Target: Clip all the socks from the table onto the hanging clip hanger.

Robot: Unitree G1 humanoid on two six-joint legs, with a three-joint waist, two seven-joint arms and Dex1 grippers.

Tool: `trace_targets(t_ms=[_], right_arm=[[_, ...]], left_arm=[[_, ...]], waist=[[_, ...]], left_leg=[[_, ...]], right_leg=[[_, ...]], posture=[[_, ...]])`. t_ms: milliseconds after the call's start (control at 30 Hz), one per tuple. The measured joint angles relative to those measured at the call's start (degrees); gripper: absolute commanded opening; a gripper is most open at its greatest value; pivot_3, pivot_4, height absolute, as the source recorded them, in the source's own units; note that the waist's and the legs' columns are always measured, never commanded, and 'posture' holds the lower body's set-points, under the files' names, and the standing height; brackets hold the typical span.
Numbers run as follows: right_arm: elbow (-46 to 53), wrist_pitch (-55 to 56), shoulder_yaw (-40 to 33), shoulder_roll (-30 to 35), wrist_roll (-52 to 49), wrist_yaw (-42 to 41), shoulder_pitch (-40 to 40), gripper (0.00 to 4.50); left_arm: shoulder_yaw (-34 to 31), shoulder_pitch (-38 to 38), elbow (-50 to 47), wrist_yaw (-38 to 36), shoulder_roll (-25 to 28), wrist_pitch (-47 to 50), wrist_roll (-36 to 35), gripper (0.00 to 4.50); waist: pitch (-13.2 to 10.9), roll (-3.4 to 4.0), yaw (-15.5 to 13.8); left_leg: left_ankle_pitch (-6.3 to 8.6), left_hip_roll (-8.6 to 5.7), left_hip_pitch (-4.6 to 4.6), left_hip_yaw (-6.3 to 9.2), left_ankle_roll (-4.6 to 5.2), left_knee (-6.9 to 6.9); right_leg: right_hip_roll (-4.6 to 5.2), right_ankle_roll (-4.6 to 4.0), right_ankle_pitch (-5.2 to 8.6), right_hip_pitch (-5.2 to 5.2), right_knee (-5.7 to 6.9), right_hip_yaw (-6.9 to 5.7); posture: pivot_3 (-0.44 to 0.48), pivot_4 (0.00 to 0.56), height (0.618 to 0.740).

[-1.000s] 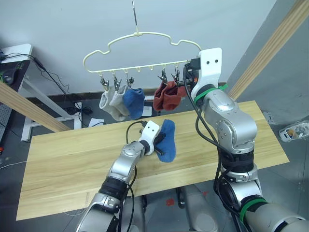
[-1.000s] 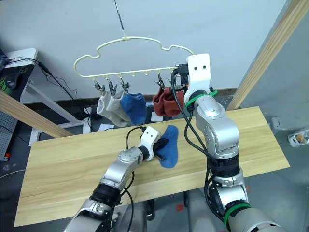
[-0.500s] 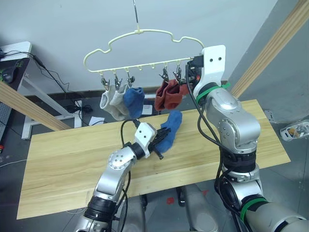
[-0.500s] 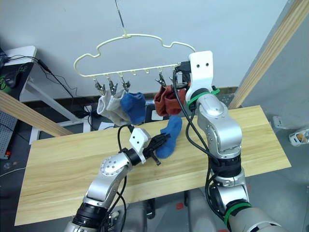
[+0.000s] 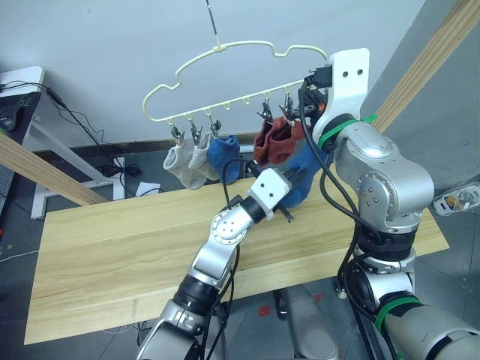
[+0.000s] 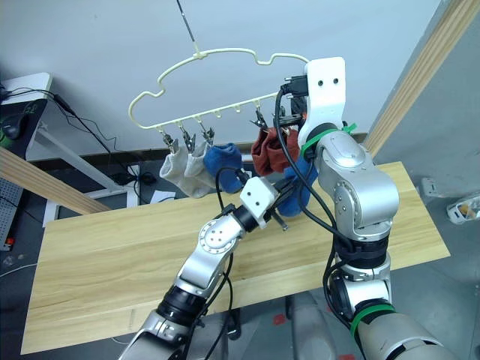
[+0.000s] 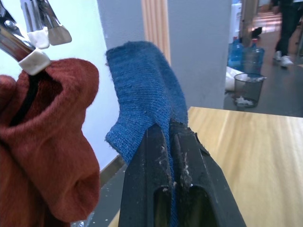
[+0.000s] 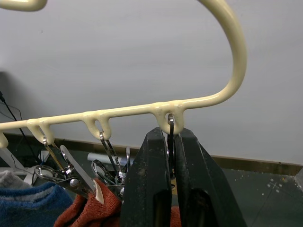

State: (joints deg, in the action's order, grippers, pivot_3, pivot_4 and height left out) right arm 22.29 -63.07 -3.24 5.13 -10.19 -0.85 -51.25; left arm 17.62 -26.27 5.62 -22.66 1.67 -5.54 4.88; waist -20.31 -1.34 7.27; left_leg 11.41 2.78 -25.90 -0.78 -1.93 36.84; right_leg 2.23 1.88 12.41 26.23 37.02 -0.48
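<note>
The last blue sock [image 7: 142, 94] is being raised off the table [image 5: 112, 240] toward the hanger [image 5: 225, 82], where five socks hang clipped. The left hand [image 7: 171, 142] is closed, pinching that sock beside the red pair [image 7: 47, 142]. The right hand [image 8: 171, 142] is closed on the end clip. Next, likely feeding the sock's edge into that clip.

Blue sock raised to the hanger

The blue sock [image 5: 302, 182] has been lifted off the table [image 5: 112, 240] by the left gripper [image 7: 171, 137], up beside the rust-red socks [image 5: 274, 142].
</note>
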Motion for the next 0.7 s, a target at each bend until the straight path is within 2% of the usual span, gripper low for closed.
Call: trace_targets(t_ms=[167, 433, 567, 700], right_arm=[[0.0, -1.0, 0.0, 0.4, -0.1, -0.3, -0.2, 0.0], [0.2, -1.2, 0.5, 1.7, 0.0, -0.4, -0.5, 0.0], [0.3, -0.9, 1.2, 2.8, 0.0, -0.6, -0.5, 0.0], [0.3, -0.5, 1.1, 3.5, -0.1, -1.1, -0.5, 0.0]], left_arm=[[-0.4, -5.3, 5.7, 5.9, -0.2, -0.4, 4.8, 0.03], [0.2, -6.3, 8.2, 9.8, 0.7, -4.4, 9.7, 0.03], [0.5, -5.9, 8.0, 9.4, 0.6, -6.5, 9.5, 0.03], [-0.3, -4.8, 8.0, 7.8, 0.2, -7.4, 5.8, 0.03]], waist=[[0.0, -0.01, 0.4], [0.0, -0.01, 0.6], [0.0, -0.01, 0.6], [0.0, -0.01, 0.6]], left_leg=[[0.0, -0.02, -0.01, 0.0, 0.0, 0.0], [0.01, -0.02, -0.02, -0.01, 0.01, -0.01], [0.01, -0.01, -0.02, -0.01, 0.01, -0.01], [0.01, -0.01, -0.02, -0.01, 0.01, -0.01]], right_leg=[[0.01, 0.02, -0.01, 0.0, -0.01, 0.01], [0.03, 0.03, 0.0, 0.0, -0.01, 0.0], [0.03, 0.03, 0.0, 0.0, 0.0, 0.0], [0.02, 0.03, 0.0, 0.0, 0.01, -0.01]], posture=[[-0.288, 0.366, 0.74], [-0.285, 0.361, 0.74], [-0.283, 0.359, 0.74], [-0.283, 0.359, 0.74]])
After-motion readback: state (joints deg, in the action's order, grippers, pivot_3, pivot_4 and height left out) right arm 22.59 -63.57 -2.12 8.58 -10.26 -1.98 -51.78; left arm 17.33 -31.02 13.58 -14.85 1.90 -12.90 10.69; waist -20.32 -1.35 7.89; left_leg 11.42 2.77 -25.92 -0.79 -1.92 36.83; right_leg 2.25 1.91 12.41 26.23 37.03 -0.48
